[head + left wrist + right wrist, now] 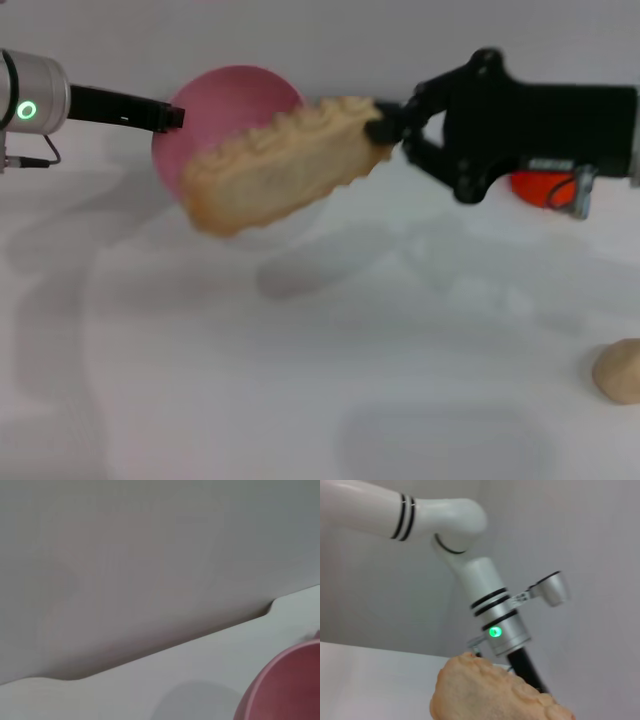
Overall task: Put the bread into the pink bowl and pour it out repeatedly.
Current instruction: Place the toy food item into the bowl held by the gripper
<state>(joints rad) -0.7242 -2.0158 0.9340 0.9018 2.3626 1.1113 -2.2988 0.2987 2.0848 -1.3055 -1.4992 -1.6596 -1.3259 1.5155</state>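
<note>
My right gripper [385, 128] is shut on one end of the bread [275, 170], a long ridged pale tan loaf held in the air and sloping down to the left. The loaf's ridged top fills the low part of the right wrist view, bread [490, 692]. Just behind the loaf hangs the pink bowl [230, 105], lifted off the table and held roughly upright. My left gripper [170, 116] reaches in from the left and grips the bowl's rim. In the left wrist view only a curved part of the pink bowl [287, 690] shows.
A small rounded beige lump [618, 370] lies on the white table at the right edge. An orange-red object [530, 187] sits behind my right gripper. A grey wall [150, 555] rises behind the table's back edge. The left arm [490, 605] stands beyond the bread.
</note>
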